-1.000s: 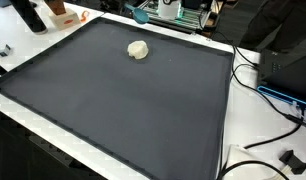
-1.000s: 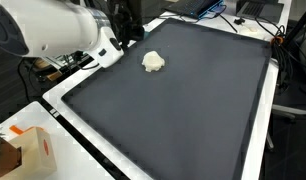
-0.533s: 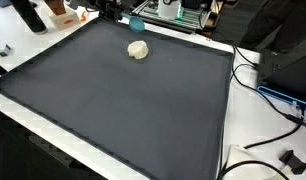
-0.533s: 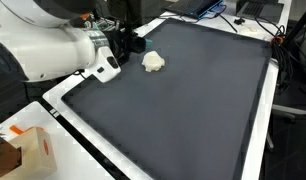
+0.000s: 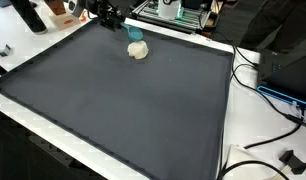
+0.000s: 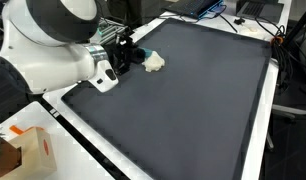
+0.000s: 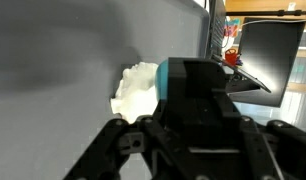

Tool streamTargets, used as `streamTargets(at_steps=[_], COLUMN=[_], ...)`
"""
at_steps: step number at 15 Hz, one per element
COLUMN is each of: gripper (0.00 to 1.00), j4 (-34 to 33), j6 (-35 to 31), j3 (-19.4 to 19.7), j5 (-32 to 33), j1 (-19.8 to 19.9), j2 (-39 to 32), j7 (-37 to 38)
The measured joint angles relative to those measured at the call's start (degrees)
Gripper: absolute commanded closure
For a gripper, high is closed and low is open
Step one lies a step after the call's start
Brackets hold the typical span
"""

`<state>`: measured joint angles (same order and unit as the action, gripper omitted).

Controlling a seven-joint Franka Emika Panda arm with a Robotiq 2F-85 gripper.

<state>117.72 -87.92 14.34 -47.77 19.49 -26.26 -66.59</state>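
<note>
White lump [image 5: 139, 50] lies on the dark mat [image 5: 123, 110], near the mat's edge, in both exterior views. Claw [image 5: 131, 31] hangs just beside it; can't tell if they touch. In an exterior view the claw [image 6: 132, 57] sits btwn the white arm body and the lump [image 6: 153, 62]. Wrist view: lump [image 7: 136, 90] shows past the claw housing, fingertips out of sight, so can't tell if they're apart or together. Small box [image 6: 28, 150] on the worktop [image 6: 73, 140], well apart.
</note>
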Motion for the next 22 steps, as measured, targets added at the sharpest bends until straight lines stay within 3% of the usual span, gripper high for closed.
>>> streamTargets(at_steps=[7, 22], gripper=[0.75, 0.75], j4=[0.84, -0.48], j6=[-0.57, -5.25], j3=[-1.38, -1.86], j5=[-5.43, -2.52], j1=[0.33, -2.04], j2=[-1.9, -3.09], j7=[-2.33, 7.24])
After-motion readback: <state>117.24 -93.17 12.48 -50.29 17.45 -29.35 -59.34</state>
